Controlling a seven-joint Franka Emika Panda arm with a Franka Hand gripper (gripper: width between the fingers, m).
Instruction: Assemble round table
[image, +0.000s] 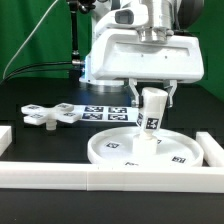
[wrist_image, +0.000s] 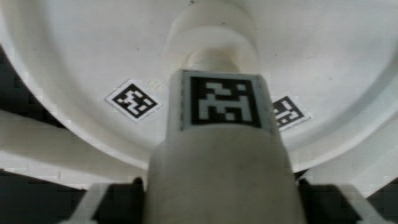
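The large round rimmed disc (image: 140, 149) lies flat on the black table near the front. My gripper (image: 152, 97) is shut on the short cylinder leg (image: 152, 118), which stands slightly tilted over the disc's middle with its lower end at or in the disc's centre. In the wrist view the leg (wrist_image: 217, 140) fills the middle, a square tag on its side, with the disc (wrist_image: 107, 50) behind it and black fingers (wrist_image: 111, 205) pressed on both sides. The flat cross-shaped piece (image: 55, 114) lies on the table toward the exterior view's left.
The marker board (image: 105, 112) lies behind the disc. Long white border bars run along the front (image: 110, 180), the exterior view's right (image: 210, 150) and a short one at the left (image: 5, 136). The robot's white base stands at the back.
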